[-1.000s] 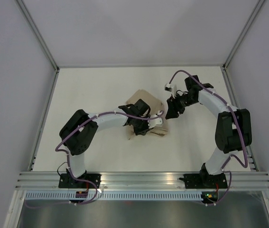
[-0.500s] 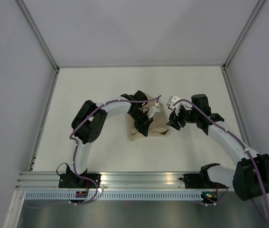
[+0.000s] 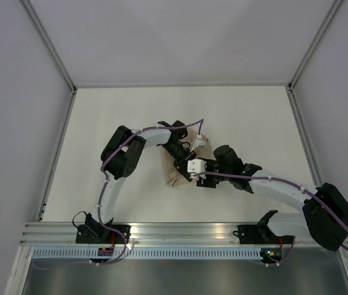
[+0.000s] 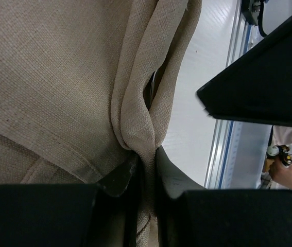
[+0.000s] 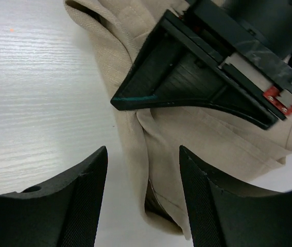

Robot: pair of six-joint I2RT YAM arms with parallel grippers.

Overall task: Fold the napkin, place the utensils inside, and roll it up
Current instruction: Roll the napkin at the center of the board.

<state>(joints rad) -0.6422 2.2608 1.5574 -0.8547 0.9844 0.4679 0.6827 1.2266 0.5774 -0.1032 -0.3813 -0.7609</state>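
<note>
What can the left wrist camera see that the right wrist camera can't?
Only the left wrist view: the left hand seen from the inside, squeezing a bunched fold of the napkin, plus a metal rail off to the side.
Only the right wrist view: the right hand, open and holding nothing, hovering over the napkin's edge, and the outside of the left hand.
Both: the tan napkin, the left hand on it, and the white table.

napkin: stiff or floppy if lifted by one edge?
Likely floppy: where the left end effector pinches the napkin, it bunches into soft rounded folds. Probably light: the cloth looks thin. Its matte woven surface looks grippy, so a push would likely wrinkle it rather than slide it.
</note>
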